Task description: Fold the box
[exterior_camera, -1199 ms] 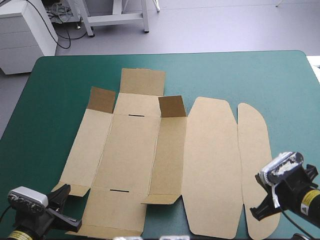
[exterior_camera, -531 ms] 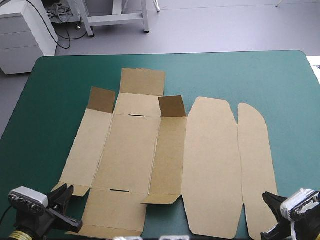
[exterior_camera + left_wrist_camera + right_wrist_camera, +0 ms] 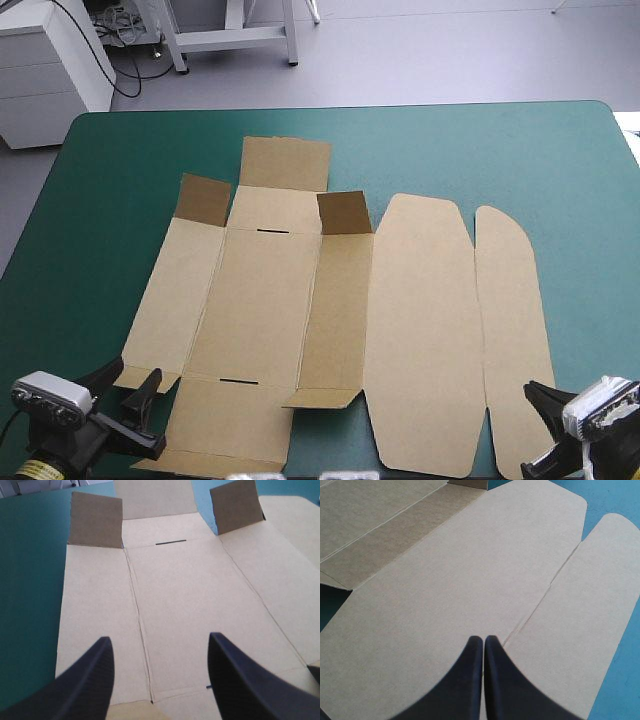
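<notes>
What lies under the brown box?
The teal-green cover shows all round the box, which lies spread out on it. Anything directly beneath the board is covered and cannot be seen.

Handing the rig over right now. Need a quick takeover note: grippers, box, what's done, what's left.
Left gripper: open, empty, at the near-left corner of the box.
Right gripper: shut, empty, at the near end of the crease between the two lid panels.
The box lies flat on the teal-green cover; only the two small far flaps stand partly up.
Done: nothing raised or tucked.
Left: raise and tuck the walls.
</notes>
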You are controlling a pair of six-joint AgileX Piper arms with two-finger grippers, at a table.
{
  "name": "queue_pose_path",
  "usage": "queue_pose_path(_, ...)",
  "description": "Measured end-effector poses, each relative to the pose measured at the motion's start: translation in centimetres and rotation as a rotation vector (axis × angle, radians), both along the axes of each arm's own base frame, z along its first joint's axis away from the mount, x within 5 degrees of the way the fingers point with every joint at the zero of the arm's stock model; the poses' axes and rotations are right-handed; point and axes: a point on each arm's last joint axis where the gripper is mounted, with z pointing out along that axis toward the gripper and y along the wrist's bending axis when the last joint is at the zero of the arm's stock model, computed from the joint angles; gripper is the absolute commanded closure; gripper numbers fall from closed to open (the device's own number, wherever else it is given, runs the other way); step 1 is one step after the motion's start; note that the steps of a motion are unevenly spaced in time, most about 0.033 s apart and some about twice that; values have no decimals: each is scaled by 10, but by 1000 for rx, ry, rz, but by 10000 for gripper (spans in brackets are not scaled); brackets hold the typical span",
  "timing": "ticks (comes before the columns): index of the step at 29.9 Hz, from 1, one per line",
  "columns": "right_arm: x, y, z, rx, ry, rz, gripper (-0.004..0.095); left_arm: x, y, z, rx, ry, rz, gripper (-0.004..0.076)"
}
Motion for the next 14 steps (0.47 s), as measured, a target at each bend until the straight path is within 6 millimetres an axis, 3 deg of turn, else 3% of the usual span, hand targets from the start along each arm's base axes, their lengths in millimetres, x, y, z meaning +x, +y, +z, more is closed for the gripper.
queue_pose_path(9, 0, 0, 0, 2, -3, 0, 920, 5, -1, 16, 9, 21, -1, 322)
queue_pose_path(14, -1, 1, 0, 15, 7, 8, 920, 26, -3, 39, 54, 127, -3, 321)
